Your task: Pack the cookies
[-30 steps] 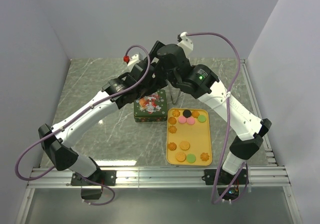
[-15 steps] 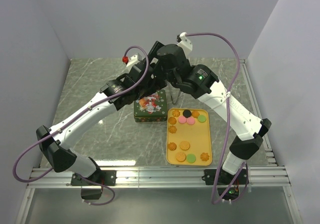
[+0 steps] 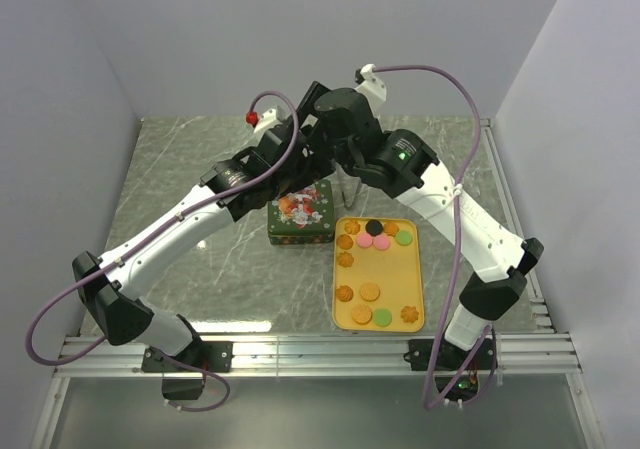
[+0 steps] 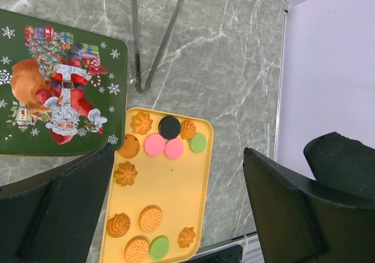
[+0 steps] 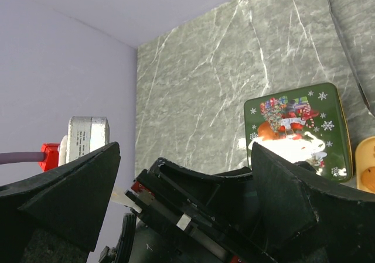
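Several cookies (image 3: 371, 291) lie on a yellow tray (image 3: 385, 267): golden, pink, green and one black. In the left wrist view the cookies (image 4: 155, 144) sit in a cluster at the tray's far end and another at its near end. A closed green Christmas tin (image 3: 300, 212) stands left of the tray. Both arms are raised high above the tin and meet there. My left gripper (image 4: 176, 216) is open and empty, high over the tray (image 4: 176, 184). My right gripper (image 5: 184, 204) is open and empty, looking down on the left arm's wrist.
Metal tongs (image 3: 347, 187) lie on the marble table just beyond the tray, right of the tin; they also show in the left wrist view (image 4: 153, 40). The tin shows in both wrist views (image 4: 58, 87) (image 5: 297, 128). Grey walls enclose the table on three sides.
The left elbow has shifted slightly to the left and back. The right arm, tin, tray and cookies have not moved.
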Available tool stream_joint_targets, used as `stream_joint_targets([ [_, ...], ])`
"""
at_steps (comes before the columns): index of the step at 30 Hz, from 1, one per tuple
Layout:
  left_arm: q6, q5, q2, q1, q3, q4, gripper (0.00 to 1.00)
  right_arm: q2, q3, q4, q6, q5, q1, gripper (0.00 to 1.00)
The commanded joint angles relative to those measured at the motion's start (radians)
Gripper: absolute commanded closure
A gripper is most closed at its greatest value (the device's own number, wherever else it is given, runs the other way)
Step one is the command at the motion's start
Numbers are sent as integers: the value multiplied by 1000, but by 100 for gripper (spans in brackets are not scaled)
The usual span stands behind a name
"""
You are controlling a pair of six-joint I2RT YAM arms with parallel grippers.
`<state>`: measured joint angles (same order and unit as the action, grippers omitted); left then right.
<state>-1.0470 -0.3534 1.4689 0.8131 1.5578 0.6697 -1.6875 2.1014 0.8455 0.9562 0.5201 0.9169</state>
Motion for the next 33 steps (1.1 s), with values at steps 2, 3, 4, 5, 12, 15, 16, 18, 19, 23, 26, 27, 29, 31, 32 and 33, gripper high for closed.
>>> stream_joint_targets([
  [2,79,54,8,18,50,-84,2,23,-12,-55,-19,-35,33,0],
  [3,81,56,13,18,53,-85,2,26,-21,-62,-20,-34,33,0],
  [4,82,56,16,17,59,-84,2,32,-24,-69,-23,-34,34,0],
  [5,85,59,16,14,61,-85,2,34,-27,-77,-27,-29,33,0],
  [12,100,97,8,-2,55,-78,3,17,-3,-33,26,-25,33,0],
  [15,93,116,-10,-5,29,-87,3,3,22,0,47,-31,33,0],
  [16,90,119,-15,-8,25,-88,3,-3,26,16,59,-31,34,0],
  [18,85,119,-24,-6,19,-81,3,-6,29,21,67,-38,33,0],
  [19,82,116,-30,-8,16,-78,3,-6,26,17,73,-46,34,0],
  [23,73,105,-62,-6,-16,-78,3,-1,-3,-8,88,-69,36,0],
  [26,71,108,-79,-9,-41,-90,3,-3,-12,-14,93,-77,34,0],
  [27,73,111,-81,-12,-41,-91,3,-6,-6,-10,96,-74,34,0],
  [29,74,122,-78,-14,-39,-90,3,-9,2,3,101,-71,36,0],
  [31,77,131,-71,-17,-36,-90,3,-8,0,9,107,-69,36,0],
  [32,77,139,-70,-20,-36,-90,3,-9,-1,10,108,-68,34,0],
  [33,77,143,-67,-20,-36,-90,3,-6,-6,10,113,-65,36,0],
])
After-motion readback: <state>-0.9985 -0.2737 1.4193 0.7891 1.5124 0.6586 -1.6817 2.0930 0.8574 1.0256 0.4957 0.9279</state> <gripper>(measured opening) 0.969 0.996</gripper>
